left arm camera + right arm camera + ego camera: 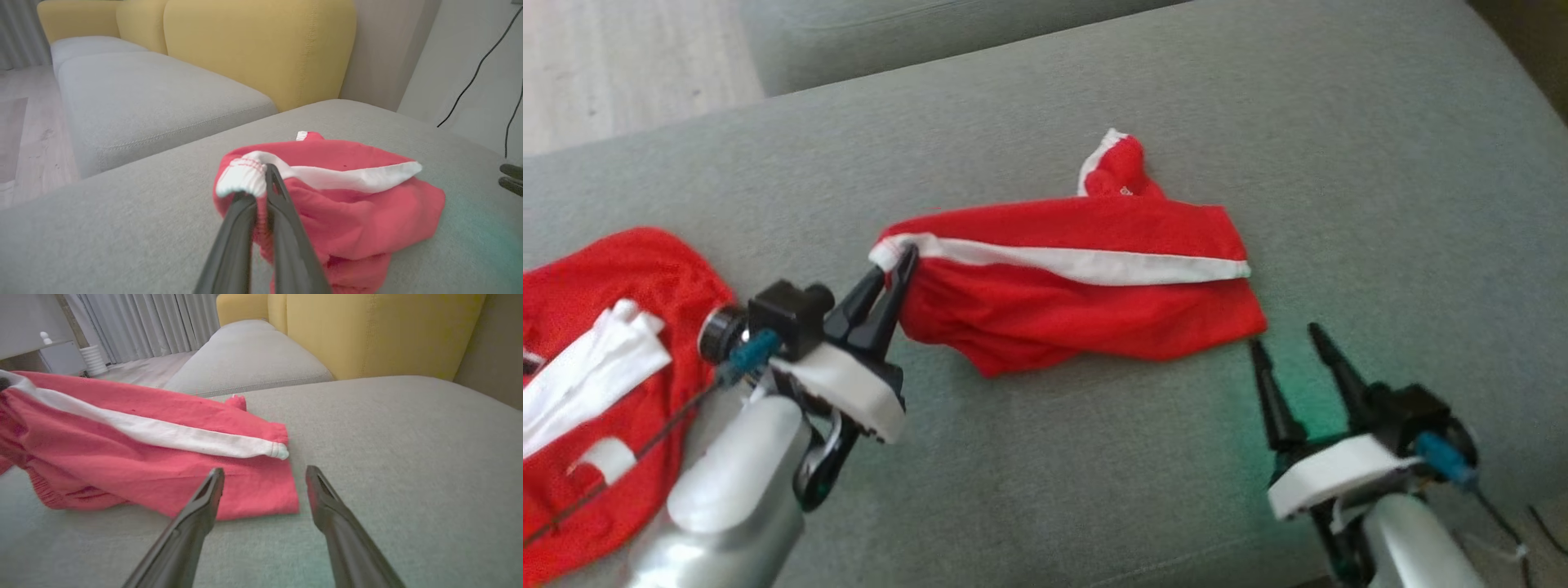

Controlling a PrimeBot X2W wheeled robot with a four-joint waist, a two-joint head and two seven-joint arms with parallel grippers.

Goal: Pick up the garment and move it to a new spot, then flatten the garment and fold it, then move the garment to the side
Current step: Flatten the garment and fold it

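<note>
Left gripper: clamped on the red shorts, at their white-striped left end.
Right gripper: spread open, just beside their right corner.

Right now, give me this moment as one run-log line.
left gripper: shut on red garment, white-trimmed end | right gripper: open, empty, near garment's other end | garment: bunched on grey cushion

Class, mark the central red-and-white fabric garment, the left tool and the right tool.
central red-and-white fabric garment (1094, 314): head view, red panel below stripe.
left tool (904, 260): head view, shut tips pinching its white corner.
right tool (1285, 336): head view, between open tips.
</note>
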